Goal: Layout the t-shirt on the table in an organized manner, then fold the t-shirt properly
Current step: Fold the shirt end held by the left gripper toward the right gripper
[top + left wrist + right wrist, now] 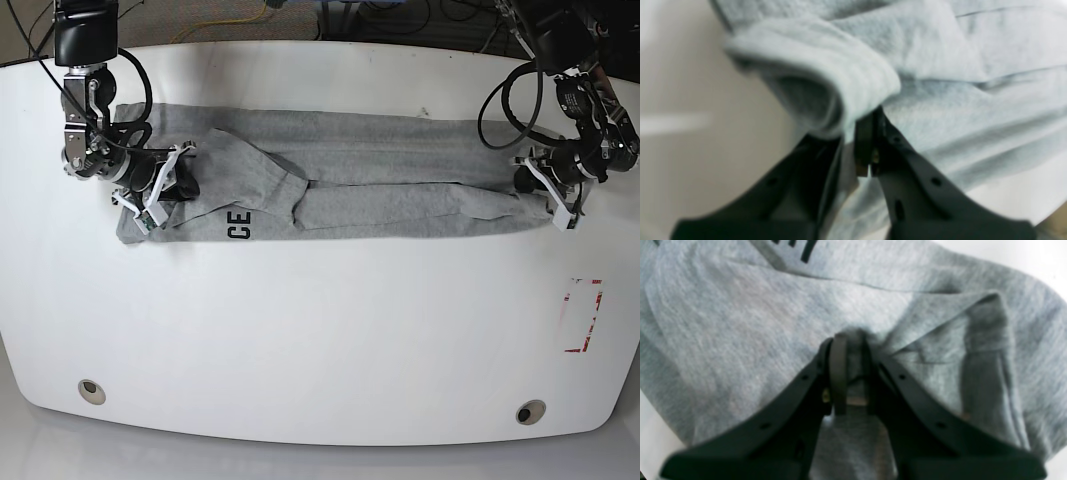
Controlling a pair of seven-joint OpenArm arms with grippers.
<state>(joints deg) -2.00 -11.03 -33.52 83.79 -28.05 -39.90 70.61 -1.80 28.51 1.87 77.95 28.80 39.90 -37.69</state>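
Stretched across the far half of the table (320,330): the t-shirt (380,170), folded into a long band.
Pinched at opposite ends, with left gripper (858,133) clamped on a rolled hem, right gripper (851,350) partly closed on bunched cloth near black lettering (238,224).

One overhead view, two close wrist views

The base camera looks steeply down from well above the large white smooth desk (320,330), taking in both arms. Each wrist camera sits just behind its own black fingers (923,173) (800,393), facing along them, very near the light heather-grey cotton t-shirt (400,165) (973,100) (740,323), which all three views share.
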